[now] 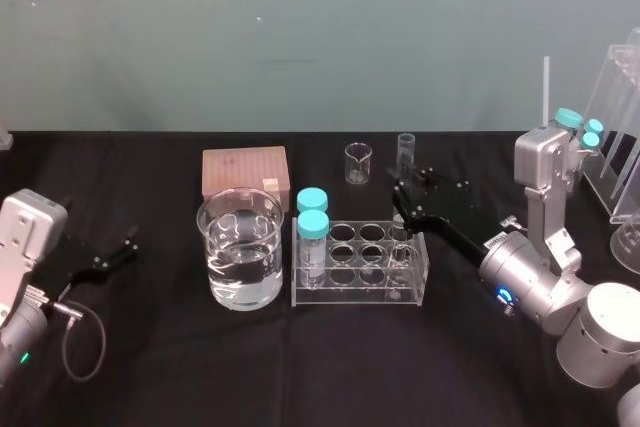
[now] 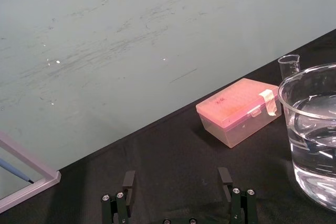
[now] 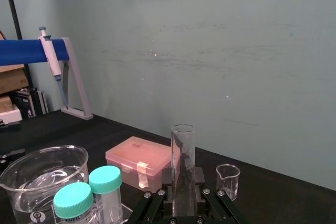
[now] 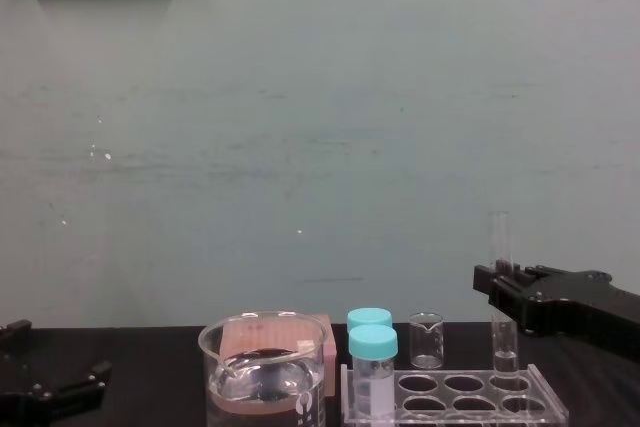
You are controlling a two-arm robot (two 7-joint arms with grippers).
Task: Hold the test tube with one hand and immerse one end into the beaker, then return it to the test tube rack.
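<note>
Upright test tube (image 1: pixel 405 152) clamped by right gripper (image 1: pixel 400 209).
We find it at rack's (image 1: pixel 355 295) right end; left gripper (image 2: pixel 176 179) idle, fingers spread.

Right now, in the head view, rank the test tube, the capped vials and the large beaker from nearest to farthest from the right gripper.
1. Test tube: held by the right gripper, at the right end of the rack.
2. Capped vials: the rack's left end.
3. Large beaker: left of the rack.
Left gripper: parked, far left.
</note>
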